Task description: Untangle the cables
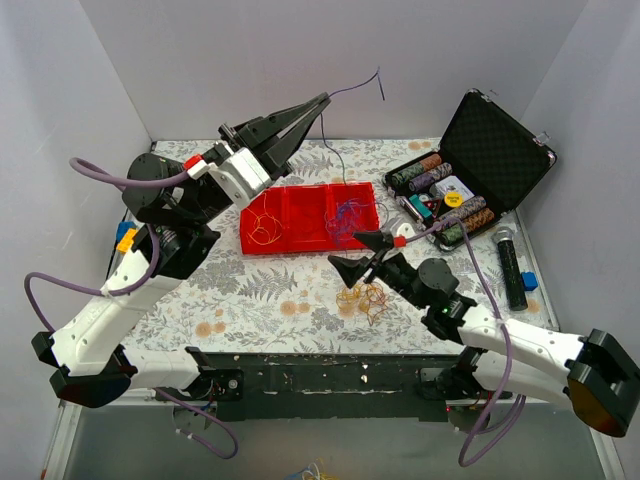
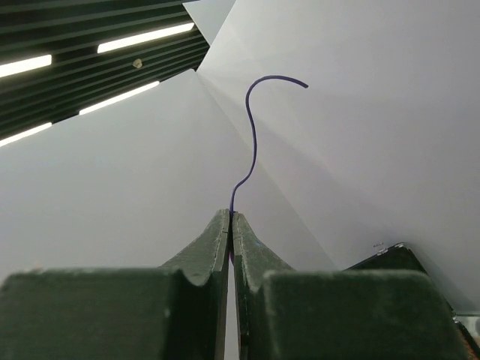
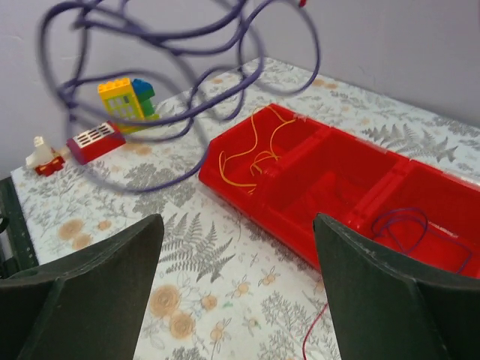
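Top external view: purple cable (image 1: pixel 356 87) hangs in the air from the left gripper, its tangle seen against the right compartment of the red tray (image 1: pixel 300 248)
Hold: left gripper clenched on that cable, high above the tray's far side
Free arm: right gripper (image 1: pixel 347 250) spread wide, grasping nothing, low just before the tray
Nearer: right arm, to the hanging tangle and the yellow-orange loops (image 1: pixel 362 297) on the tabletop (image 1: pixel 260 290)

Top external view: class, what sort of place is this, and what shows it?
Probably a robot lab test cell: plain white walls box in a patterned table, with the left arm and right arm mounted at its near edge.
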{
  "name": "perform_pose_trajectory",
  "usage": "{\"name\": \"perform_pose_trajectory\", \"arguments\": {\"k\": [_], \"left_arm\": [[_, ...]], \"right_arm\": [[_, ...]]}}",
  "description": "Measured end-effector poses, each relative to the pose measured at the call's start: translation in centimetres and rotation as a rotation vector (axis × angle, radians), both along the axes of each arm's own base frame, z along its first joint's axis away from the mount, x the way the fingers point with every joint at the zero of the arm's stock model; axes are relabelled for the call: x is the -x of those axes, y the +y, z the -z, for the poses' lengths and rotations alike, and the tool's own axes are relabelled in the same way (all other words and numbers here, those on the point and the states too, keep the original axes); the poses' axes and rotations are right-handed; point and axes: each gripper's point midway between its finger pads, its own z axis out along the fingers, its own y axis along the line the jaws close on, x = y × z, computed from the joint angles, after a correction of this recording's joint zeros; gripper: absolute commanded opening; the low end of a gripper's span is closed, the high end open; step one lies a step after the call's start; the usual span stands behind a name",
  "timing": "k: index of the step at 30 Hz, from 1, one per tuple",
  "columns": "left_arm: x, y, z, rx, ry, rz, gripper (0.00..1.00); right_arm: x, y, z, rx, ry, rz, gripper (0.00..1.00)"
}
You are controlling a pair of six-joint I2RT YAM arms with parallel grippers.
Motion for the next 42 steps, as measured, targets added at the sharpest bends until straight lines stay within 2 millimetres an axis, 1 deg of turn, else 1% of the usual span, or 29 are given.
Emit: {"name": "perform_pose_trajectory", "arguments": {"k": [3, 6, 8, 12, 18, 19, 22, 24, 26, 29, 32, 35, 37, 42], "left_arm": [[0.2, 0.0, -0.3, 0.007, 0.016, 0.018, 0.00], [0.6, 0.3, -1.1, 0.019, 0.019, 0.033, 0.00], [0.9, 0.5, -1.6, 0.027, 0.014, 0.040, 0.00], [1.5, 0.7, -2.0, 0.032, 0.007, 0.060, 0.00], [1.6, 0.3, -1.6, 0.014, 0.022, 0.081, 0.00], [1.6, 0.3, -1.5, 0.013, 0.024, 0.083, 0.00], [1.7, 0.1, -1.4, 0.008, 0.030, 0.096, 0.00], [1.9, 0.0, -1.3, 0.003, 0.031, 0.106, 0.00], [2.0, -0.1, -1.2, -0.001, 0.032, 0.112, 0.00], [2.1, -0.2, -1.2, -0.007, 0.032, 0.121, 0.00], [2.2, -0.2, -1.1, -0.014, 0.032, 0.128, 0.00], [2.3, -0.3, -1.1, -0.017, 0.031, 0.130, 0.00], [2.3, -0.3, -1.0, -0.019, 0.028, 0.129, 0.00], [2.4, -0.2, -1.1, -0.021, 0.023, 0.129, 0.00]], "right_arm": [[-1.5, 0.6, -0.4, 0.002, -0.061, 0.057, 0.90], [-3.1, 0.2, -0.6, 0.026, -0.135, 0.171, 0.90], [-3.7, -0.2, -0.9, 0.043, -0.176, 0.234, 0.89], [-3.8, -0.9, -2.3, 0.030, -0.229, 0.291, 0.80], [-3.4, -1.9, -4.1, -0.028, -0.233, 0.318, 0.75], [-3.3, -2.2, -4.5, -0.044, -0.231, 0.327, 0.76], [-3.3, -3.0, -5.3, -0.075, -0.228, 0.354, 0.86], [-3.1, -3.1, -5.4, -0.076, -0.234, 0.346, 0.90], [-2.7, -2.6, -4.9, -0.055, -0.242, 0.312, 0.91], [-2.1, -1.3, -3.8, 0.001, -0.255, 0.238, 0.92], [-1.1, 0.3, -2.5, 0.054, -0.260, 0.133, 0.91], [-0.1, 1.2, -1.9, 0.071, -0.260, 0.055, 0.91], [0.7, 1.3, -2.3, 0.053, -0.254, 0.020, 0.91], [2.9, -0.1, -6.1, -0.080, -0.290, -0.016, 0.92]]}}
